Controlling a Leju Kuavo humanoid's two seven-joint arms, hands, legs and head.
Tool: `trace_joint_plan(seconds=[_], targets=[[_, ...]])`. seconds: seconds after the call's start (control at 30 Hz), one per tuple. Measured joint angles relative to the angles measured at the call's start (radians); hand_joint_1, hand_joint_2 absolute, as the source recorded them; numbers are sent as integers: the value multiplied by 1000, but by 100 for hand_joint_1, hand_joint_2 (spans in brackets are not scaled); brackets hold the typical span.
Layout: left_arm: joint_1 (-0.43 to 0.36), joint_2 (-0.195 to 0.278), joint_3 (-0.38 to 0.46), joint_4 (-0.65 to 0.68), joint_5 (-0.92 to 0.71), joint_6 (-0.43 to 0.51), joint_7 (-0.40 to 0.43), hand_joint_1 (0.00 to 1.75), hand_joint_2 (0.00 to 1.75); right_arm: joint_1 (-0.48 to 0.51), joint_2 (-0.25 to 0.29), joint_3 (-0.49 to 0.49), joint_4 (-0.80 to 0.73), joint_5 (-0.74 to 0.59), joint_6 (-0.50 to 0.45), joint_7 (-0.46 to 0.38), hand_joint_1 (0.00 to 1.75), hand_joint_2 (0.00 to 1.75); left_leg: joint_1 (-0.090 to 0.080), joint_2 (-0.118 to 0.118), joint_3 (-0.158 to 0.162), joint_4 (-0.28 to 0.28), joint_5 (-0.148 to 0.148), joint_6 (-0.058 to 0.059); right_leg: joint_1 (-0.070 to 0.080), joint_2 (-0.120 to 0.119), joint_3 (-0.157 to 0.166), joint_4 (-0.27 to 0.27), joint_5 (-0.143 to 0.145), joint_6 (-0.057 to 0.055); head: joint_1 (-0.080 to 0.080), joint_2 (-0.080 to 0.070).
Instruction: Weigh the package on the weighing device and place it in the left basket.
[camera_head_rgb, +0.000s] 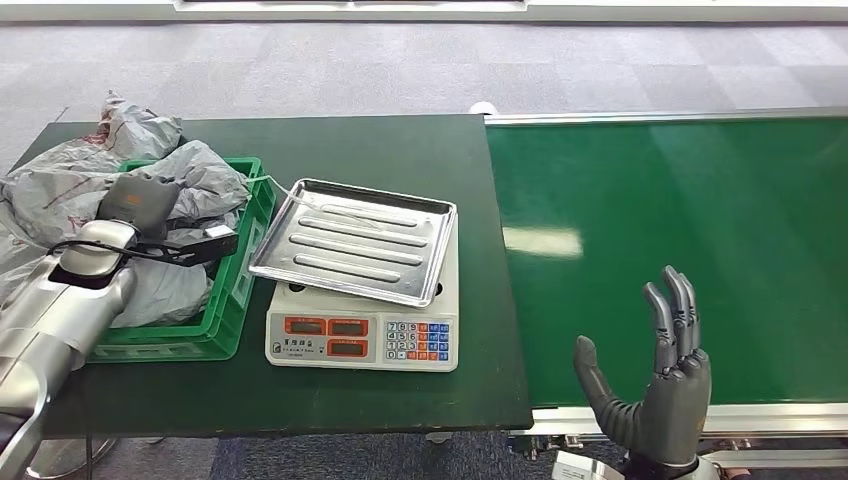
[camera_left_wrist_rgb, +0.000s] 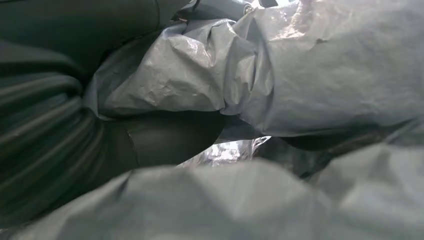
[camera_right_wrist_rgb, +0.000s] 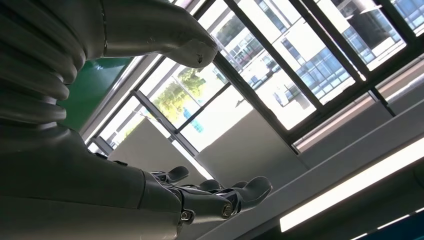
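Left hand (camera_head_rgb: 128, 200), grip undeterminable, was sunk among crumpled grey plastic packages (camera_head_rgb: 200, 175) in the green crate-like basket (camera_head_rgb: 225, 320), nine o'clock of the empty steel-trayed scale (camera_head_rgb: 360, 290); placement judged underway, withdrawal required next. Right hand (camera_head_rgb: 655, 385) was held wide, empty.

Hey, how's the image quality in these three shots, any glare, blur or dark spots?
Head view: sharp and evenly lit, with glare on the belt and sheen on the scale's tray. Left wrist view: very close to the grey bags, soft focus, dim, deep shadow between folds. Right wrist view: backlit by bright windows and a ceiling light strip, so the right hand looks dark.
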Motion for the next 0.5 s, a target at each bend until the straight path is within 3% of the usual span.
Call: trace_joint_plan(seconds=[0.23,0.37,0.5], targets=[[64,43,50,33,12,-10,31,172,175,1,-7,0,0,-1,0,1,0,175,0,3,1,0,-1,-1,0,1,-1,0,0,0,0,0],[85,66,82,47,16,-5,37,0,0,0,-11,0,0,-3,0,2,0,175,0,2,0,0,0,-1,0,1,-1,0,0,0,0,0],[95,75,106,52,19,19,52,0,0,-1,-13,0,0,-3,0,5,0,175,0,1,0,0,0,-1,0,0,-1,0,0,0,0,0]])
